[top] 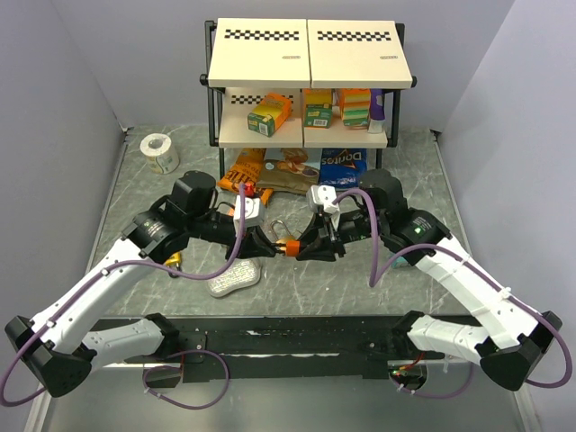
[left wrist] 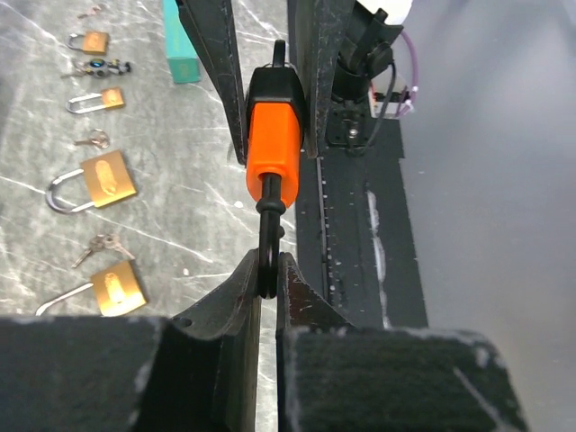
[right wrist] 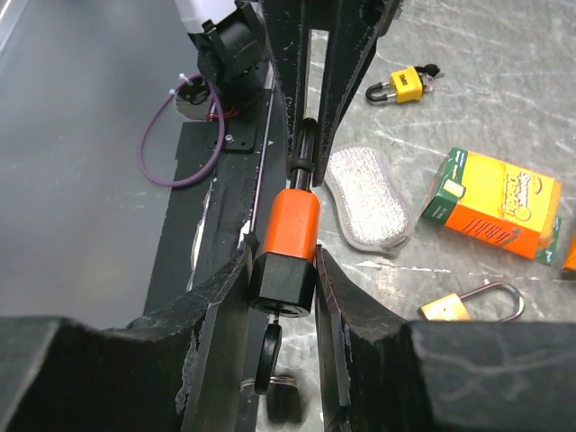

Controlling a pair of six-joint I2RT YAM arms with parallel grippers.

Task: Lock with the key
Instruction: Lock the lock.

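— In front of the rack [top: 261,63], held clear of the worktop [top: 351,288]: one orange padlock [top: 288,246]. Handling?

— Small, rigid, probably light. Sleeved body likely smooth, so best clamped across its flat sides. Nothing fragile by the look of it.

— Present holds?

— Right end effector [right wrist: 283,274] clamped on the black base of the body. Left end effector [left wrist: 268,281] pinched together on the bend of the shackle [left wrist: 268,243], with barely a gap left around the thin bar.

— Shackle as a hold?

— Stiff, but round and narrow; liable to pivot in the pinch. Fit for steadying or pushing home, less so for resisting a twist.

— Key [right wrist: 267,355]?

— Seated in the base, hanging below the right fingers. Thin and small; flat bow judged the only sensible place to grip for turning.
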